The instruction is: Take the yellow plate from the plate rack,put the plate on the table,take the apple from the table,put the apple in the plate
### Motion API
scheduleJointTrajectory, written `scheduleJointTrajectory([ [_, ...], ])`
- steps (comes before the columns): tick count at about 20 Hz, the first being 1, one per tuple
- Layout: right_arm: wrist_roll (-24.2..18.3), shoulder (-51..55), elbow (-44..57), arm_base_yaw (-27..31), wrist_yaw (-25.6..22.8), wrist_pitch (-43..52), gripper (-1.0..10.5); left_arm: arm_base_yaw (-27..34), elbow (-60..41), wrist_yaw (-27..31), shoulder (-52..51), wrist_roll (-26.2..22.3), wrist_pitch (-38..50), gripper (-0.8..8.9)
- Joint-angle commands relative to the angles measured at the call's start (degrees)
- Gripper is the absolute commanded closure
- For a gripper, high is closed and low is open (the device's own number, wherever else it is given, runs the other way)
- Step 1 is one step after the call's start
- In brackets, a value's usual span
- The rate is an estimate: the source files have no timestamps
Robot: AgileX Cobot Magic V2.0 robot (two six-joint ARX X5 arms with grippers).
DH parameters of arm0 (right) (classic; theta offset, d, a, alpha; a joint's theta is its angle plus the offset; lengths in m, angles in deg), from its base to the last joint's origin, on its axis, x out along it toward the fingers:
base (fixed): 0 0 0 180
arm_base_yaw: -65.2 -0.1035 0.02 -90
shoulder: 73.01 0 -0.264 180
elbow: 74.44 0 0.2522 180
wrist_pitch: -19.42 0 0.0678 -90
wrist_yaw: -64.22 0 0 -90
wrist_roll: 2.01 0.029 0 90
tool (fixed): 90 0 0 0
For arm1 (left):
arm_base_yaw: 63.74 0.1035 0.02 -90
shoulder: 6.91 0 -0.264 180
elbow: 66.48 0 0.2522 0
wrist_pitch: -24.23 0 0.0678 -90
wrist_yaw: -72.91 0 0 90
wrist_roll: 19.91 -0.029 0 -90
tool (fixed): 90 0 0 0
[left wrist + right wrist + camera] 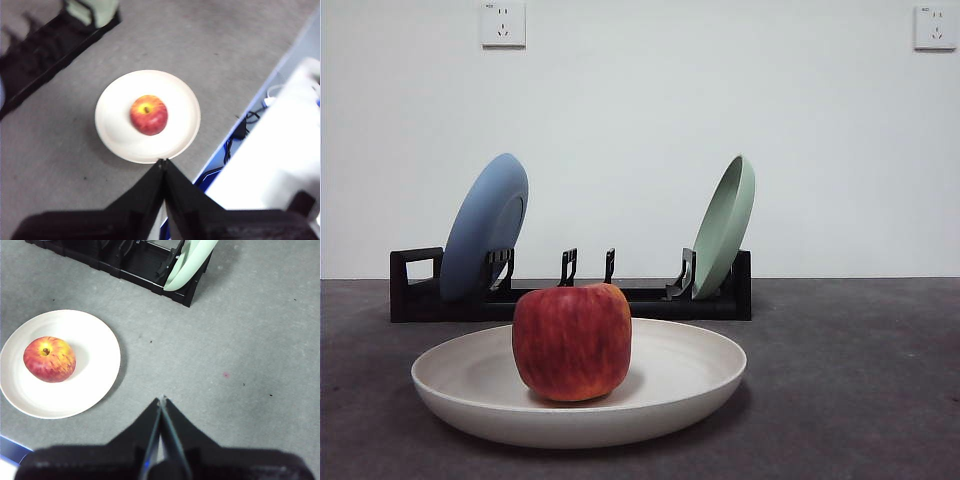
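Note:
The red apple point(572, 342) sits upright in the middle of the cream yellow plate point(690, 385), which lies flat on the dark grey table point(850, 380) in front of the black plate rack point(650, 300). Both show in the left wrist view, apple point(148, 114) and plate point(180, 100), and in the right wrist view, apple point(49, 359) and plate point(95, 350). My left gripper point(163, 162) is shut and empty, high above the plate's edge. My right gripper point(161, 399) is shut and empty, above bare table beside the plate. Neither gripper shows in the front view.
A blue plate point(485, 225) and a pale green plate point(725, 225) stand in the rack, with free prongs between them. The rack end with the green plate shows in the right wrist view point(145, 265). The table's edge, with cables and a blue floor area point(235, 140), is near the plate.

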Motion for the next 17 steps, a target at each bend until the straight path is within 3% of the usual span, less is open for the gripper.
scheduleJointTrajectory([
  [1, 0.3, 0.0, 0.0, 0.0, -0.2, 0.1, 9.5, 12.8, -1.1, -3.6, -0.5, -7.3, 3.3, 8.14],
  [4, 0.3, 0.0, 0.0, 0.0, -0.2, 0.1, 9.5, 29.3, -11.7, -4.7, -6.8, -13.9, 21.9, 8.15],
  [7, 0.3, 0.0, 0.0, 0.0, -0.2, 0.2, 9.5, 37.8, -28.7, -4.7, -15.8, -18.5, 43.0, 8.15],
  [9, 0.3, 0.0, 0.0, 0.0, -0.2, 0.1, 9.5, 41.4, -40.9, -4.8, -21.9, -18.6, 55.8, 8.15],
  [12, 0.3, 0.0, 0.0, 0.0, -0.2, 0.1, 9.5, 46.4, -59.9, -8.3, -31.6, -13.5, 72.8, 8.15],
  [15, 0.3, 0.0, 0.0, 0.0, -0.2, 0.1, 9.5, 50.8, -69.5, -12.6, -38.3, -7.3, 75.7, 8.15],
  [17, 0.3, 0.0, 0.0, 0.0, -0.2, 0.1, 9.5, 52.3, -72.2, -12.6, -40.4, -6.3, 75.6, 8.15],
])
